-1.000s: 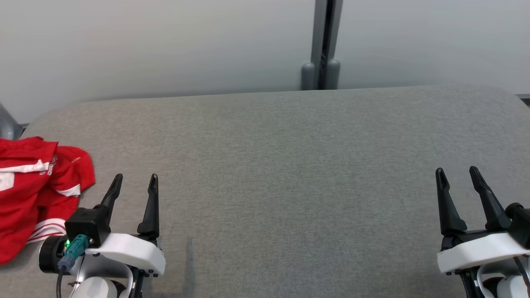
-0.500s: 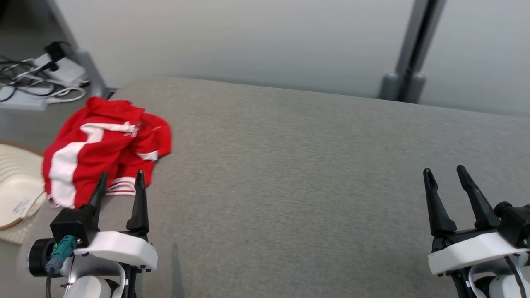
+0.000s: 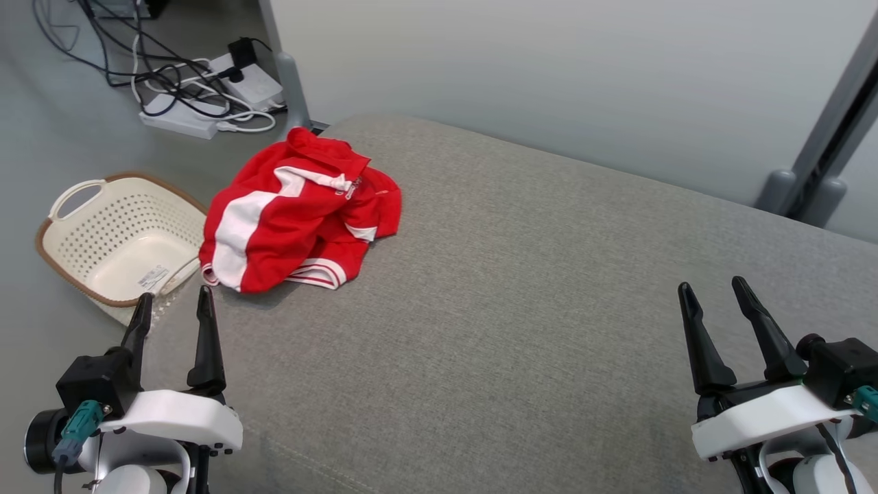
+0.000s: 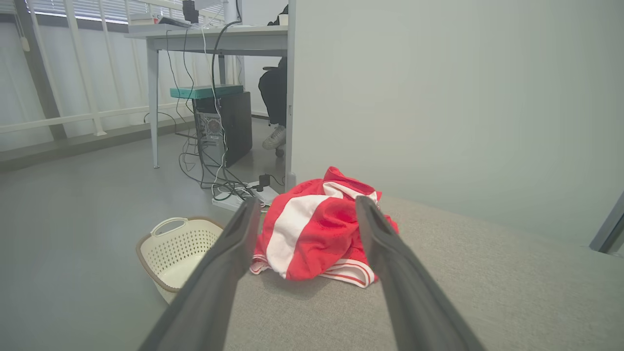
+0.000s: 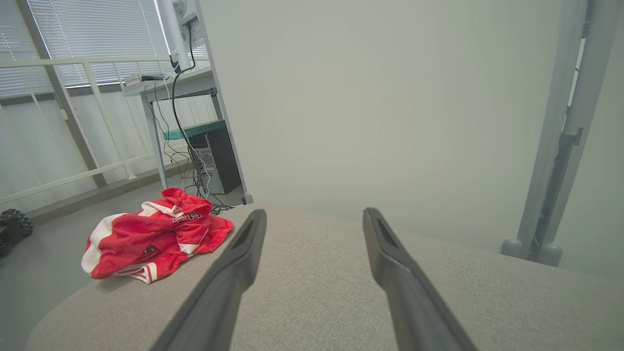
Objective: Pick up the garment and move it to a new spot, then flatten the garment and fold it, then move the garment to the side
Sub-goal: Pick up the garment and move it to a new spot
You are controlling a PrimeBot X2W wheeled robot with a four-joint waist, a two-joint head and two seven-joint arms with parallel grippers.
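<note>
The red and white garment (image 3: 295,213) lies crumpled at the far left corner of the grey counter (image 3: 521,322), its near hem reaching about to the counter's rounded left edge. A cream basket (image 3: 116,219) stands on the floor (image 3: 41,137) just beside that edge, partly behind the garment in the head view. A broad stretch of bare grey fabric runs from the garment across to the right side and down to the near edge.

The left tool (image 3: 174,293) hovers over the near left corner, fingers apart and holding nothing, its tips short of the garment and close to the basket's rim. In the left wrist view the garment sits framed between the two fingers. The right tool (image 3: 710,282) hovers at the near right, fingers apart and empty, well apart from the garment.

The counter's far edge runs close along a pale panel (image 3: 549,82). A grey post (image 3: 816,171) stands behind the far right edge. Past the far left corner, a power strip (image 3: 182,120) and tangled cables (image 3: 123,62) lie on the floor
</note>
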